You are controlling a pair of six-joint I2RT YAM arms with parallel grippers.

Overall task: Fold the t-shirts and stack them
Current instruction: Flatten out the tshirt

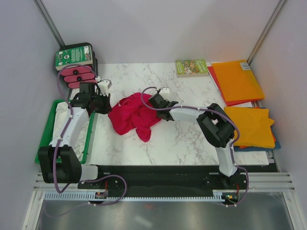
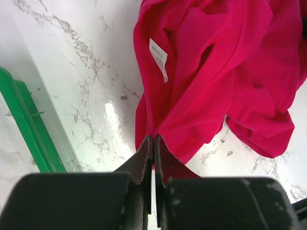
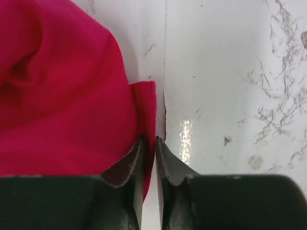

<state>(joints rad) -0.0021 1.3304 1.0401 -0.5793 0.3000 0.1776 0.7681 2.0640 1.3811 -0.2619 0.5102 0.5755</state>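
Shirt (image 1: 133,116) bunched | left fingers (image 2: 142,160) pinch, right fingers (image 3: 128,166) close on its edges | table (image 1: 192,139) around

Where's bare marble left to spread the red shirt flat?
Widest free patch: near strip of the white marble tabletop, bordered by the crumpled crimson red cloth t-shirt, the right arm and the black base rail. Second: far strip between shirt and small green-covered book. Crowded: right edge, under folded bright orange t-shirts; left, green plastic tray.
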